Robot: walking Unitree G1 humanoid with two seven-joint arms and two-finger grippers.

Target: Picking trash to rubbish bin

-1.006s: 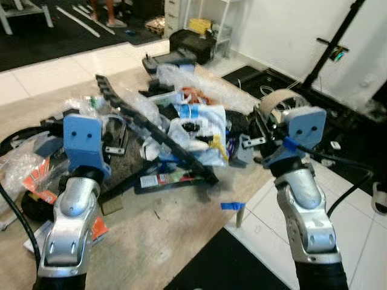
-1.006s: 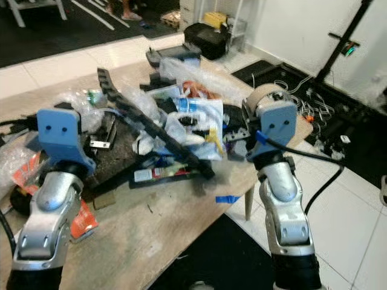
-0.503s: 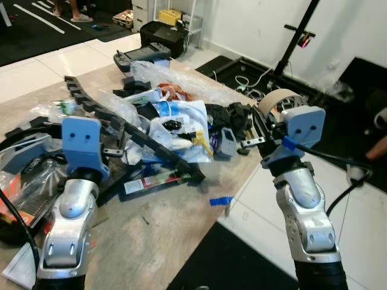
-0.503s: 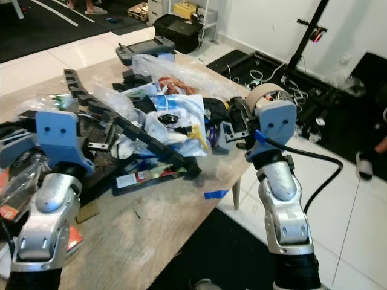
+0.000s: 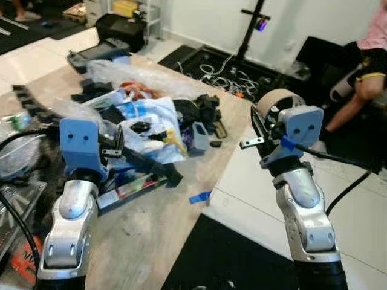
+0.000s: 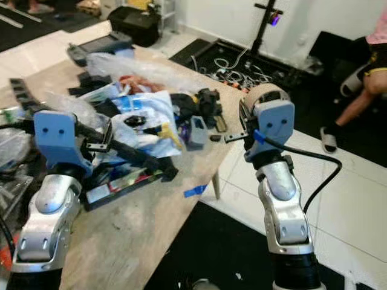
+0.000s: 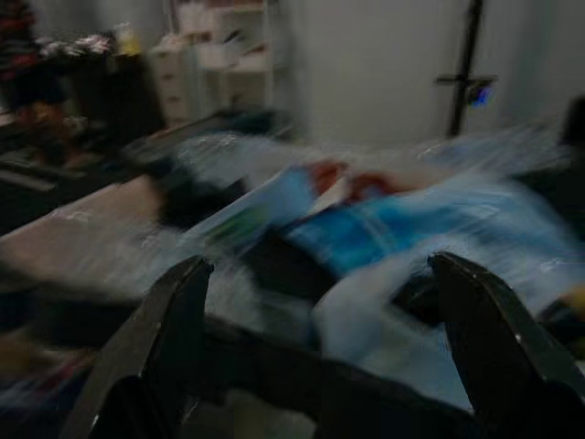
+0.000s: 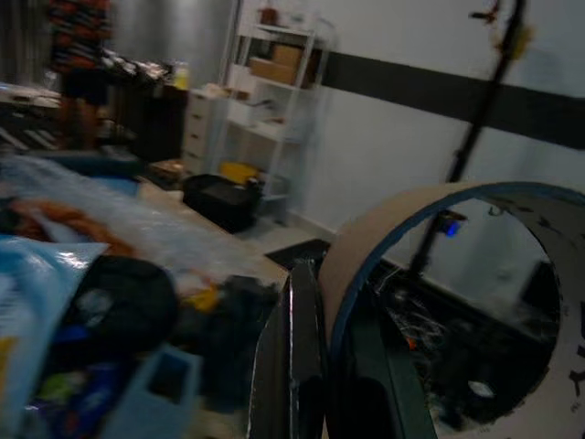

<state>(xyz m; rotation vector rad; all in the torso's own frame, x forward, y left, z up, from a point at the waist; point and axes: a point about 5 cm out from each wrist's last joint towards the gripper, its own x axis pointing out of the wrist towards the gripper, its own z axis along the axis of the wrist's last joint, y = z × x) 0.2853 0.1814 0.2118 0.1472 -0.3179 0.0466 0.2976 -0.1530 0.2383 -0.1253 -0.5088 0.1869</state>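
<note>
Brown tape roll (image 5: 273, 100) clamped in right end effector (image 5: 264, 121); left end effector (image 7: 320, 302) spread wide, empty.

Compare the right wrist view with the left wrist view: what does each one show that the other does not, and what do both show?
The right wrist view alone shows a tape roll gripped by the right tool.

The left wrist view alone shows the left tool open, its fingers apart with nothing held between them.

Both show the pile of plastic bags on the table and a black stand by the wall.
</note>
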